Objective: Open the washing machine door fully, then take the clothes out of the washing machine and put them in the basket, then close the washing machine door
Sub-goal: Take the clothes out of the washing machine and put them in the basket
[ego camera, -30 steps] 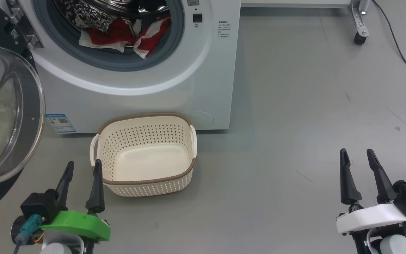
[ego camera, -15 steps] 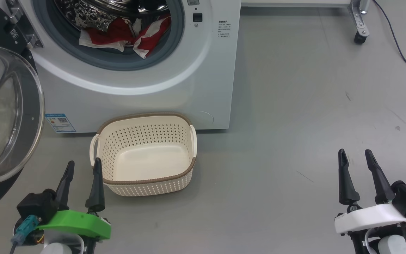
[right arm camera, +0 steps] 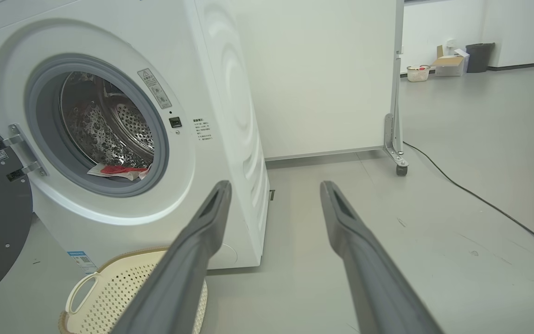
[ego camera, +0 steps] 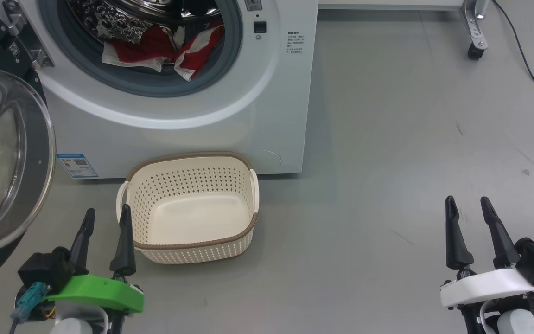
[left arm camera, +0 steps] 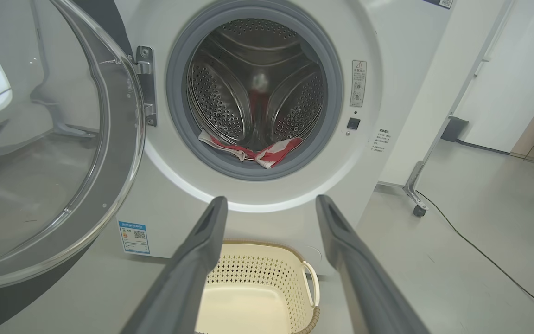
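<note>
Head view, looking down at a white washer on a grey floor. The washer's round door is swung wide open at the washer's left edge. Its clear glass bowl bulges toward me and its black rim is hinged beside the porthole. Inside the washer, red and white clothes lie in a heap at the bottom of the steel drum. One red fold is draped over the washer's grey seal. A cream basket with a brown rim stands on the floor close against the washer's front, below the porthole, its whole bottom showing. A small blue sticker sits low on the washer's front, at its left.

My left gripper, on a green mount, hangs in front of the washer, just beside the basket's left handle. Its two dark fingers are spread wide and grip nothing. My right gripper, on a white mount, hangs well off to the washer's right, over the floor. Its fingers are spread just as wide, with only air between them.

Left wrist view: my fingers frame the washer's front, with the clothes low in the drum and the basket beneath. Right wrist view: my fingers point past the washer's right front corner.
</note>
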Controlling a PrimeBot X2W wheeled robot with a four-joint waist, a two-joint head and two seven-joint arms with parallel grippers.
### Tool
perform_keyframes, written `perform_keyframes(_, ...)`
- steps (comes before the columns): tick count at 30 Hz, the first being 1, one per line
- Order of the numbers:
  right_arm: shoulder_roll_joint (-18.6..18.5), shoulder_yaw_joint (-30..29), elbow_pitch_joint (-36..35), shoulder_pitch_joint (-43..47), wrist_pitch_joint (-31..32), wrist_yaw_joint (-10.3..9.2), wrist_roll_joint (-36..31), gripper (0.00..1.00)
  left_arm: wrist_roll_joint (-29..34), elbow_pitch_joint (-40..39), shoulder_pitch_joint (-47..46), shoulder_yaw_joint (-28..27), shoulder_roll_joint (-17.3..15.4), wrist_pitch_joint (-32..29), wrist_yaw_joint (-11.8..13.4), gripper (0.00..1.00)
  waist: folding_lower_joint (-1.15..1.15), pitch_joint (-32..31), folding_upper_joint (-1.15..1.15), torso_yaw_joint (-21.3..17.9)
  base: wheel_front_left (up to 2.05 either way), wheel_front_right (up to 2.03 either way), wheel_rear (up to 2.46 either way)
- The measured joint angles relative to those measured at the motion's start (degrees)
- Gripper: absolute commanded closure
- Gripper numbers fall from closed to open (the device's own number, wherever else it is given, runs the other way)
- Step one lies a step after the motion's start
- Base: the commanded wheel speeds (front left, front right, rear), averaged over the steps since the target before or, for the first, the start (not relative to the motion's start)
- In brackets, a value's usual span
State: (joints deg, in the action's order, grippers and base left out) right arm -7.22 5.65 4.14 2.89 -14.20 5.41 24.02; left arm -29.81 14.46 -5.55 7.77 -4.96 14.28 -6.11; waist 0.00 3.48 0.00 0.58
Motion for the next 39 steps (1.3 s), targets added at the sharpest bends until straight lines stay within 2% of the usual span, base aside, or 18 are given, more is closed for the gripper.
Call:
perform_keyframes(25,0.25,-0.36,0.63,0.01,0.00,0.07,0.00,0.00,0.41,-0.48,0.03,0.00,-0.25,0.00,0.26,0.00,0.00,-0.30,0.00,0.85,1.20,-1.20,0.00)
perform_keyframes(39,0.58,-0.73,0.89,0.01,0.00,0.10,0.00,0.00,0.29,-0.44,0.64,0.01,-0.14,0.00,0.27,0.00,0.00,-0.62,0.00,0.91,0.57,-0.83,0.26)
